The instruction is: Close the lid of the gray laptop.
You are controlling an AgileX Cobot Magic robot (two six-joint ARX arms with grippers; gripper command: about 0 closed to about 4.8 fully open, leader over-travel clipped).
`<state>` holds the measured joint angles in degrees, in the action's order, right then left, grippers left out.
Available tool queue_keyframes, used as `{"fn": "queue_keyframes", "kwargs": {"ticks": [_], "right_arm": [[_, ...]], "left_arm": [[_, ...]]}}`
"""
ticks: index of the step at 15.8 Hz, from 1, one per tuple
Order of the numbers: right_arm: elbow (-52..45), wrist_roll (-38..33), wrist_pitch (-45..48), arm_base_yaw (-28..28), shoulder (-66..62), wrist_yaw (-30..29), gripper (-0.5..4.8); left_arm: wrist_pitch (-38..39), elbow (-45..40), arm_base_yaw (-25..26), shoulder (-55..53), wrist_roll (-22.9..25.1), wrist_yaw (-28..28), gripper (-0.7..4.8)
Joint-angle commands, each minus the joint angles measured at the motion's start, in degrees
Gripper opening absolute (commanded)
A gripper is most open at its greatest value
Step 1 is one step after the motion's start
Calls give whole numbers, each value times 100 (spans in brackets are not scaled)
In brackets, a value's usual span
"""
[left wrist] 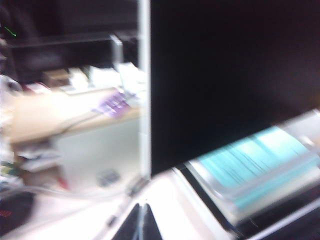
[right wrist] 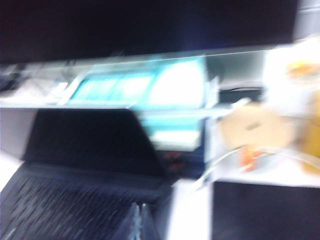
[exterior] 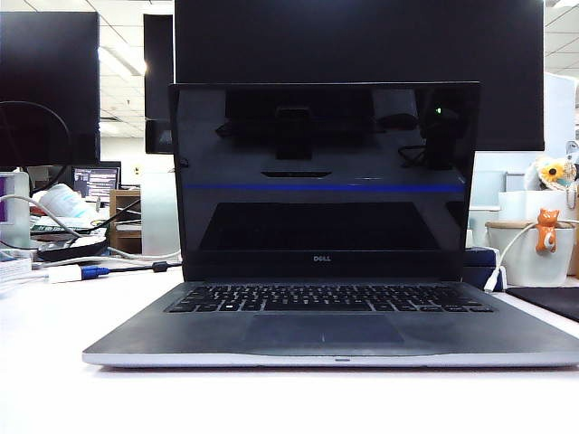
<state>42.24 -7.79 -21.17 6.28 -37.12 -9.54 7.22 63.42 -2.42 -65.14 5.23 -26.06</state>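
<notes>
The gray laptop (exterior: 326, 336) stands open in the middle of the white table, front edge toward the exterior camera. Its lid (exterior: 326, 181) is upright, the glossy black screen facing that camera. Neither gripper shows in the exterior view. In the blurred right wrist view, my right gripper (right wrist: 139, 206) is shut with nothing in it, high above the table and well short of the lid (right wrist: 90, 140). My left gripper (left wrist: 142, 206), also shut with nothing in it, hangs over bare white table. I cannot make out the laptop in that blurred view.
A large black monitor (exterior: 362, 45) stands behind the laptop, with teal books (right wrist: 150, 90) under it. Cables (exterior: 109, 268) lie at the left. At the right are a white pot with an orange cat figure (exterior: 545, 231) and a black mat (exterior: 547, 300).
</notes>
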Motion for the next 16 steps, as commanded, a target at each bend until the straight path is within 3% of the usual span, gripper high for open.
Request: {"fn": "queue_keyframes", "kwargs": {"ticks": [1,2,3,6,8,10,14,16], "right_arm": [[385,98,-114,2,-592,-590,-1],[535,262,-236,2,-774,-590,-1],[809,378,-446,0,-1003,-981,-1],[1316,326,-549,-164,-1226,-2424,-1],[1620,315,-560,-184,-1263,-2667,-1],[1862,173,-531,-208,-1373,-3285,-1],[1974,140,-560,-210,-1563,-3571,-1],[1974,151,-544,-208,-1620,-3580,-1]], "left_arm": [[743,719,-632,-682,564,446,-6],[946,966,-909,-925,695,841,-6],[1239,1349,-1211,-1314,850,1250,-6],[1615,1823,-1397,-1840,949,1139,-6],[1805,2072,-1401,-2090,1108,885,-6],[2026,2511,-1403,-2483,1174,887,-6],[3025,3508,-1504,-3296,1176,772,-6],[3220,3617,-1744,-3445,1287,804,-6]]}}
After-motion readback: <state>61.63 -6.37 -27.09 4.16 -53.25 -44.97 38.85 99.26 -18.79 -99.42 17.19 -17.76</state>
